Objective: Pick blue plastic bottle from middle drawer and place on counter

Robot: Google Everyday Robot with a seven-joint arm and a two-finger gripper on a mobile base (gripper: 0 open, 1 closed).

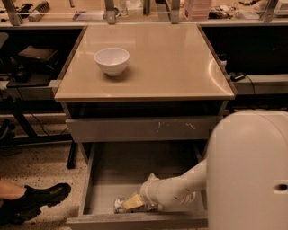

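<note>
The middle drawer (112,173) is pulled open below the beige counter (171,67). The blue plastic bottle (120,205) lies on its side on the drawer floor near the front wall; only its left end shows. My gripper (133,203) reaches down into the drawer from the right, its yellowish fingers (134,201) right at the bottle and covering most of it. The white arm (180,186) runs from my body at the lower right.
A white bowl (111,59) stands at the counter's back left. A shallower scratched drawer front (144,129) sits shut above the open drawer. A person's black shoe (33,202) is on the floor at lower left. A cluttered bench (135,11) runs behind.
</note>
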